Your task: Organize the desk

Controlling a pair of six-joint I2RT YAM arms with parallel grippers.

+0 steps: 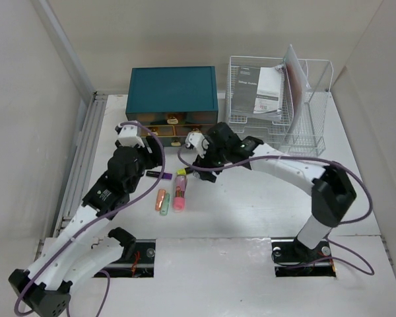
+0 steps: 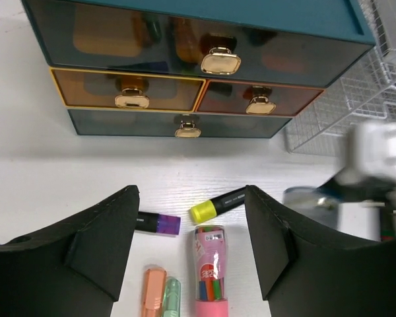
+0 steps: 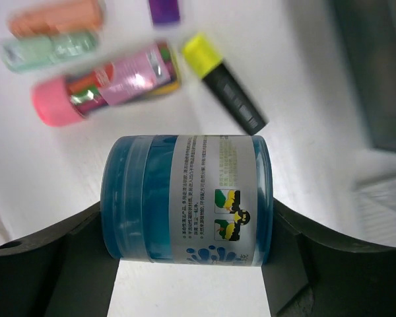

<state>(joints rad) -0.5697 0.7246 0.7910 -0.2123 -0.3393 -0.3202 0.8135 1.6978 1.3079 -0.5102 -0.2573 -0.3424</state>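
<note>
The white desk [image 1: 251, 211] carries a cluster of pens near its middle. My left gripper [image 2: 191, 195] hangs open above them, over a pink tube of coloured pens [image 2: 211, 264], a yellow-capped black marker [image 2: 214, 206] and a purple-capped marker [image 2: 160, 223]. Orange [image 2: 152, 290] and green [image 2: 171, 297] highlighters lie side by side to the left of the tube. My right gripper [image 3: 186, 211] is shut on a blue translucent jar [image 3: 185, 198] with a white label; both fingers press its ends. In the top view that gripper [image 1: 208, 164] sits just right of the pens.
A teal drawer box [image 1: 173, 92] with gold knobs stands at the back, its drawers [image 2: 185, 99] shut and facing the arms. A white wire rack [image 1: 280, 99] holding papers stands to its right. White walls enclose the desk on both sides.
</note>
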